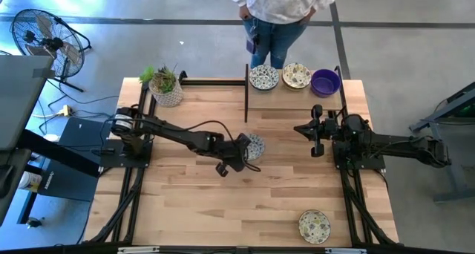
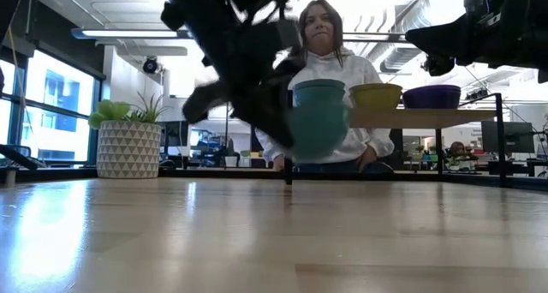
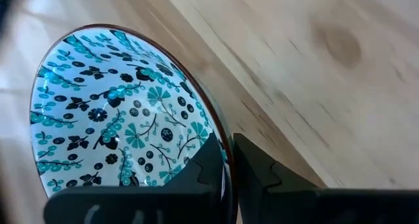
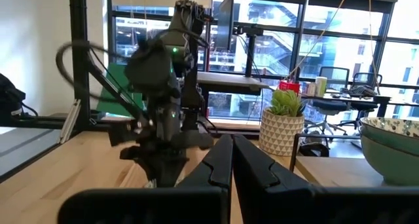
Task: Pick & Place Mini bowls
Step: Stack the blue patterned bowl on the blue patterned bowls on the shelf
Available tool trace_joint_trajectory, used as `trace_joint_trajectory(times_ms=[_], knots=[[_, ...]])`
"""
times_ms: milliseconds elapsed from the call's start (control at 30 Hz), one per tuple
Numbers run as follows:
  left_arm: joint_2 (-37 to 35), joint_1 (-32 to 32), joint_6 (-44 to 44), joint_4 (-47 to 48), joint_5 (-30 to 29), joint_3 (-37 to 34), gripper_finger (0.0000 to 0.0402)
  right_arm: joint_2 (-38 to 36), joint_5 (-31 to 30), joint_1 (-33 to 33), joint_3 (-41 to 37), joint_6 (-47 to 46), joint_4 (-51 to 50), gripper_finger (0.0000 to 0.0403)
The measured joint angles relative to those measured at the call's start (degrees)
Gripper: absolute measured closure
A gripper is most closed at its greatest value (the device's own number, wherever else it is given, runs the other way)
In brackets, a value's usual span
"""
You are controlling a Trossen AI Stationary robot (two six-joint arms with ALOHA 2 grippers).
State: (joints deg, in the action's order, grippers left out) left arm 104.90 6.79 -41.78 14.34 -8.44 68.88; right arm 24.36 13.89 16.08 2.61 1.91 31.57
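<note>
My left gripper (image 1: 247, 151) is over the middle of the table, shut on a mini bowl (image 3: 124, 112) that is white inside with a teal and dark floral pattern. In the low view this bowl (image 2: 317, 128) hangs clear above the tabletop. Two patterned bowls (image 1: 263, 77) (image 1: 296, 76) and a purple bowl (image 1: 325, 82) sit on a raised shelf (image 1: 297, 92) at the far edge. Another patterned bowl (image 1: 315, 226) rests on the table near the front right. My right gripper (image 1: 300, 128) waits at the right, shut and empty (image 4: 231, 160). My left gripper pinches the bowl's rim (image 3: 224, 155), with one finger (image 3: 206, 168) inside the bowl and one finger (image 3: 256, 170) outside its wall. The bowl is lifted clear of the table, its open side tilted toward the wrist camera.
A white patterned pot with a green plant (image 1: 167, 87) stands at the far left corner. A person (image 1: 278, 12) stands behind the shelf. A dark upright post (image 1: 246, 90) rises at the shelf's left end. Bare wood lies across the near half of the table.
</note>
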Motion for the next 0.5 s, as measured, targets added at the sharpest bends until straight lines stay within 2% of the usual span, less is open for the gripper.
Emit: trace_joint_trajectory(times_ms=[400, 500], knots=[[2.4, -0.02, -1.48, -3.42, 1.17, 0.13, 0.0385, 0.04, 0.0, 0.0, 0.0, 0.0, 0.04, 0.0401], [2.89, -0.02, -1.43, -1.41, 1.73, -0.29, 0.0385, 0.04, 0.0, -0.01, 0.0, 0.0, 0.04, 0.0402]])
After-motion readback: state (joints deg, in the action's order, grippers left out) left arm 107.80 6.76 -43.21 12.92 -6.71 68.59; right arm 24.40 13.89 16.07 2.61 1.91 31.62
